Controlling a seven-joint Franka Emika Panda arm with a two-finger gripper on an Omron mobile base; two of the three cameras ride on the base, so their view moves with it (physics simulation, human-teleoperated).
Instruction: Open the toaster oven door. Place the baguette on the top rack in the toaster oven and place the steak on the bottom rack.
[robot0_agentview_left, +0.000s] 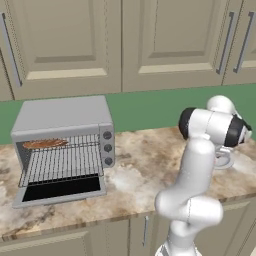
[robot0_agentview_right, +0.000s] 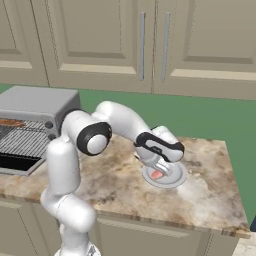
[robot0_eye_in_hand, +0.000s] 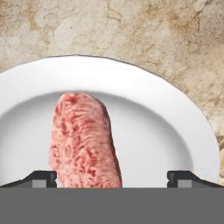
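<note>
The toaster oven (robot0_agentview_left: 62, 117) stands at the counter's left with its door (robot0_agentview_left: 60, 192) folded down flat. The brown baguette (robot0_agentview_left: 45, 144) lies on the top rack (robot0_agentview_left: 82, 141); the bottom rack (robot0_agentview_left: 62, 165) below it is bare. The pinkish-red steak (robot0_eye_in_hand: 83, 140) lies on a white plate (robot0_eye_in_hand: 153, 122) at the right of the counter. My gripper (robot0_eye_in_hand: 113, 178) hangs open just above the plate. One fingertip (robot0_eye_in_hand: 41, 178) is beside the steak and the other stands well off it. From the right base view the gripper (robot0_agentview_right: 161, 169) is right over the steak (robot0_agentview_right: 157, 175).
Beige wall cabinets hang above a green backsplash. The marble counter (robot0_agentview_left: 145, 165) runs from the oven to the plate (robot0_agentview_right: 176, 177). The counter ends at the right (robot0_agentview_right: 235, 200) a little past the plate. My arm's elbow (robot0_agentview_left: 200, 125) rises high over the counter's middle.
</note>
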